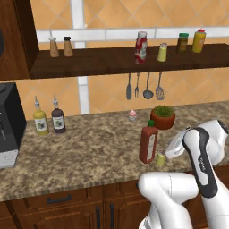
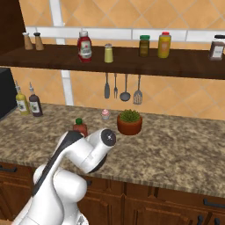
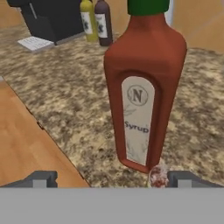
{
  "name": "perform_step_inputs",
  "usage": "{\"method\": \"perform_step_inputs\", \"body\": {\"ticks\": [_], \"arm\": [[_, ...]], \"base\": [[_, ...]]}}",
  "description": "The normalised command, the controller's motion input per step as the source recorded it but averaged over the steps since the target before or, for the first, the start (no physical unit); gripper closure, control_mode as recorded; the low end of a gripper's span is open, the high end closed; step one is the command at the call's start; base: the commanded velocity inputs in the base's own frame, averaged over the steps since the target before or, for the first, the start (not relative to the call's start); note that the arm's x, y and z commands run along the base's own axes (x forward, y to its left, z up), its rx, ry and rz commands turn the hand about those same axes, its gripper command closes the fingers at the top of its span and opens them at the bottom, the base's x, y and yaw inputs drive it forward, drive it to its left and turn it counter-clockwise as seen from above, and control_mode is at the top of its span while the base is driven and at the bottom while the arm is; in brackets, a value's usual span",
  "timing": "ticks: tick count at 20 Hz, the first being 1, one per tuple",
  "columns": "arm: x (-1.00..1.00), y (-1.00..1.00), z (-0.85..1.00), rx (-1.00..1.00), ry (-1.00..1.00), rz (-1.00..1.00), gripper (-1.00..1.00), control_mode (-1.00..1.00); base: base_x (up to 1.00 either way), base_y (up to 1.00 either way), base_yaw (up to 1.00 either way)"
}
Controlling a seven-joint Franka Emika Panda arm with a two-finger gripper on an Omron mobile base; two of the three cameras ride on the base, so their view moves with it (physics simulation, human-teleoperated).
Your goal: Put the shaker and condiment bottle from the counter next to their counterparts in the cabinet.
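Observation:
The tall red-orange condiment bottle (image 1: 148, 142) with its green cap stands near the front of the granite counter (image 1: 89, 152). It looms close in the hand view (image 3: 144, 96), its pale label facing me. The tiny yellow-green shaker (image 1: 160, 158) stands just right of the bottle's base; its grey cap (image 3: 157, 175) pokes up low in the hand view. My gripper (image 3: 114, 179) is open, fingers wide apart, low over the counter beside the shaker and holding nothing. On the dark cabinet shelf (image 1: 107, 62) stand the red white-capped bottle (image 1: 141, 47) and the twin shaker (image 1: 162, 52).
A potted plant (image 1: 163, 117) and a small cupcake (image 1: 132, 115) sit behind the bottle. Thin-spouted yellow (image 1: 40, 120) and dark (image 1: 57, 118) bottles stand by a black coffee machine (image 1: 9, 125) at left. Utensils (image 1: 143, 87) hang under the shelf. Jars (image 1: 182, 43) and brown shakers (image 1: 60, 46) share the shelf.

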Motion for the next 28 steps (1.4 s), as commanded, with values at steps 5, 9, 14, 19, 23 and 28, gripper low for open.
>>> {"method": "perform_step_inputs", "body": {"ticks": [5,9,14,19,23,28], "arm": [[0.00,-0.06,-0.05,0.01,-0.04,0.01,-1.00,-1.00],[0.00,-0.38,-0.19,0.09,-0.16,0.09,-1.00,-1.00],[0.00,-0.02,-0.02,0.01,-0.02,0.04,-1.00,-1.00],[0.00,0.00,-0.02,0.00,-0.02,0.06,-1.00,-1.00],[0.00,0.00,-0.06,0.00,-0.01,0.04,-1.00,-1.00],[0.00,0.00,-0.03,0.00,0.00,0.00,-1.00,-1.00]], "base": [[0.00,0.00,0.00],[0.00,0.00,0.00],[0.00,0.00,0.00],[0.00,0.00,0.00],[0.00,0.00,0.00],[0.00,0.00,0.00]]}}
